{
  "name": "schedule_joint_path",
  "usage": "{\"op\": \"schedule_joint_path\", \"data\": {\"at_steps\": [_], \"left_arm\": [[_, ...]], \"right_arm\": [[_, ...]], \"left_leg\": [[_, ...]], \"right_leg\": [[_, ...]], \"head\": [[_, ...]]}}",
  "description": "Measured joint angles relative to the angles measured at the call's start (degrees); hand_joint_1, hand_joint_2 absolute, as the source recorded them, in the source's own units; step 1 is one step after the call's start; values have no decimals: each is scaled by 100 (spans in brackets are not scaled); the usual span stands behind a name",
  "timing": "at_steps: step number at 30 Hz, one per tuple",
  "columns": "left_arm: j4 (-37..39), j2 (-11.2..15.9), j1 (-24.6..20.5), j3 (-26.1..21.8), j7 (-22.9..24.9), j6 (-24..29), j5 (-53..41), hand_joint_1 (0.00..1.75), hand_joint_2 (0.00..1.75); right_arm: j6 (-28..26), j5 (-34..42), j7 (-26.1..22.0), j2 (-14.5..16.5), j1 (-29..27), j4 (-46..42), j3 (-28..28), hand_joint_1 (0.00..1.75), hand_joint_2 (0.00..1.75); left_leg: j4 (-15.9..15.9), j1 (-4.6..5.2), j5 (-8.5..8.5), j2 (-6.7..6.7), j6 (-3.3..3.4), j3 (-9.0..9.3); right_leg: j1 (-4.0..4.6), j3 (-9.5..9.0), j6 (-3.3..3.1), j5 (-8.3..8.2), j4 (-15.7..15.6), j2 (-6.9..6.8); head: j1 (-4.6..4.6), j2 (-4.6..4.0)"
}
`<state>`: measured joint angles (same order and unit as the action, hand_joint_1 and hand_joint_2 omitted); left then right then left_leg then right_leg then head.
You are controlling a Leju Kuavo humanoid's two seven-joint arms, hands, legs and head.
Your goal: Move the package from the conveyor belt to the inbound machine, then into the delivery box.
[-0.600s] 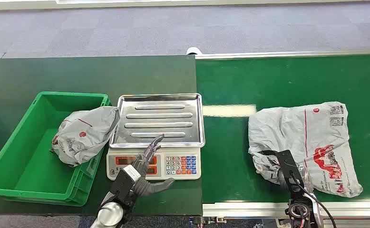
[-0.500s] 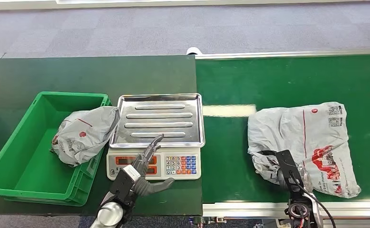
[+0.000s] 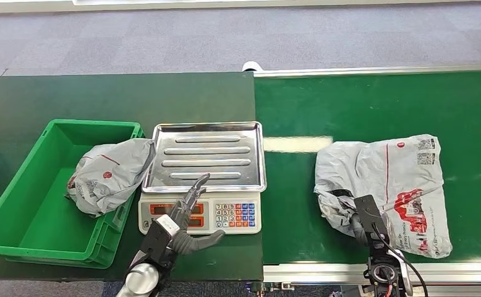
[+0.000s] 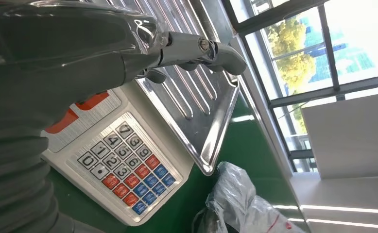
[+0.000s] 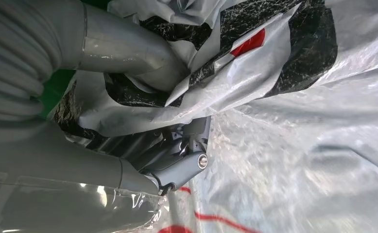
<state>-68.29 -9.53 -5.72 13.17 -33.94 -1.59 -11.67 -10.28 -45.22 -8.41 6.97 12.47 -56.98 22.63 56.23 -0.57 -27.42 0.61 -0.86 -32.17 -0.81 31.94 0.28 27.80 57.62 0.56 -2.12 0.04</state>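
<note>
At 9 o'clock in the head view sits a green plastic bin (image 3: pixel 15 210), hard-walled w/ a rolled rim, and a crumpled grey poly bag (image 3: pixel 105 173) slumps over its rim nearest the scale, half in, half leaning on the edge; likely one already dropped there, since this bin looks like the delivery box. Next, near centre at 7 o'clock, the scale (image 3: pixel 202 179), prob. the inbound machine: a shiny ribbed steel pan (image 4: pixel 204 104) on a white plastic base w/ a red, blue and white keypad (image 4: pixel 126 170). Pan is bare, so weighing isn't done yet for the current item. The left hand (image 3: pixel 185 216) hovers over the scale's display, fingers apart and holding nothing, tips reaching the pan's near edge; I'd guess it waits there to receive or steady the bag. Right half is the green conveyor belt (image 3: pixel 374 99), matte felt-like surface w/ metal side rails. At 4 o'clock lies the package (image 3: pixel 389 185), a soft, wrinkly grey mailer w/ red print and QR labels, resting flat on the belt. The right hand (image 3: pixel 361 216) is clamped on its near left corner; wrist view shows thumb and fingers (image 5: pixel 177 160) pinching bunched film, a corner grip suiting a limp bag.
</note>
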Motion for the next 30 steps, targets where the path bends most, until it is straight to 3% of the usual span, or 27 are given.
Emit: {"op": "schedule_joint_path", "data": {"at_steps": [6, 13, 22, 27, 30], "left_arm": [[-133, -16, 79, -77, -162, 196, 400, 0, 175], [-137, -91, -8, -203, -305, 393, 958, 0, 175], [-152, -120, -98, -237, -408, 394, 1146, 0, 175], [-150, -123, -181, -231, -434, 335, 1181, 0, 175], [-149, -125, -233, -229, -438, 317, 1203, 0, 175]], "right_arm": [[-1131, 1471, -1651, 215, -235, -888, 26, 175, 175], [-1488, 2177, -2769, 580, -455, -2133, -215, 175, 175], [-1722, 1833, -2982, 620, -291, -2786, -1323, 175, 175], [-1617, 859, -2741, 419, -22, -2757, -2051, 175, 175], [-1615, 718, -2644, 309, 143, -2699, -2422, 175, 175]], "left_leg": [[0, 0, 0, 0, 0, -2], [-1, 0, 1, -2, 0, 0], [0, 0, 1, -1, 0, 1], [0, 0, 1, -10, 0, 0], [0, -1, 2, 0, 0, 1]], "right_leg": [[0, 2, 0, 1, 0, 0], [1, 1, 0, 0, 0, 0], [1, -1, 0, 0, 1, 0], [1, 2, -1, -1, 1, 4], [1, 1, 0, 0, 1, -2]], "head": [[1, 0], [0, 0], [1, 0], [1, 0], [2, 0]]}}
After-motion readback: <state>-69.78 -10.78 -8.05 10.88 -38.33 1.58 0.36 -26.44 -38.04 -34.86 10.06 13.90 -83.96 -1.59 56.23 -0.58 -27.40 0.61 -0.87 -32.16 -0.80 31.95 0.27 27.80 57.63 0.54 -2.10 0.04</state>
